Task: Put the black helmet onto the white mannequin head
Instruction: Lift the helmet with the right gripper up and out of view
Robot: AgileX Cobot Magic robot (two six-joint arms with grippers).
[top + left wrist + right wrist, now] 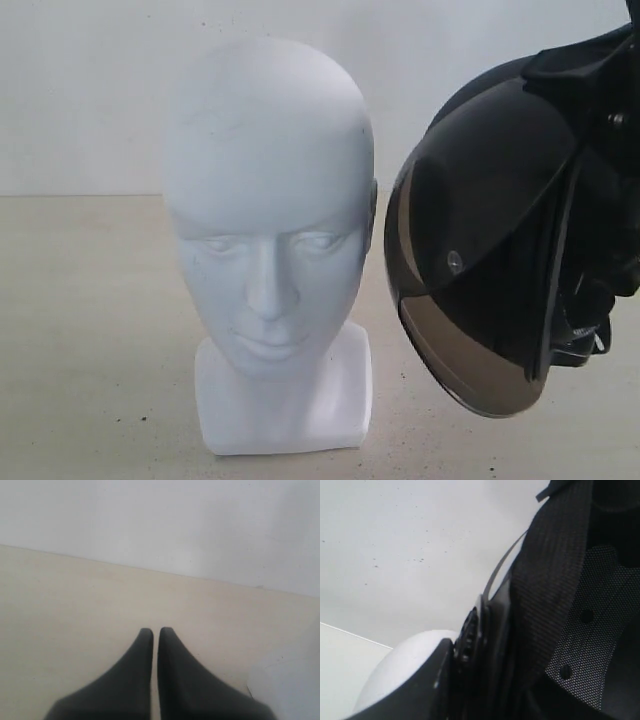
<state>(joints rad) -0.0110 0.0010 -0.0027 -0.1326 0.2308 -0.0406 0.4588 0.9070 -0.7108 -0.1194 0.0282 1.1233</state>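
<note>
a: where is the helmet found?
b: the helmet (490,250) is held up clear of the table (80,330), on the right of the exterior view and just beside the head (268,230). it is tilted, with the visor (470,350) turned toward the camera and downward. whether the head is touched cannot be told.
a: and how is the head placed?
b: it is stood upright on its base on the table, face toward the camera, with the wall (100,90) behind it.
a: by what is the helmet gripped?
b: the right gripper (462,652) is seen clamped on the helmet's rim. one finger (415,690) is laid against the outside of the shell. the strap (545,580) and mesh padding (600,620) are seen on the inside. the other finger is hidden.
a: and the left gripper?
b: the left gripper (155,630) is seen above the table. its fingers are pressed almost together, with only a thin slit between them, and nothing is pinched.
</note>
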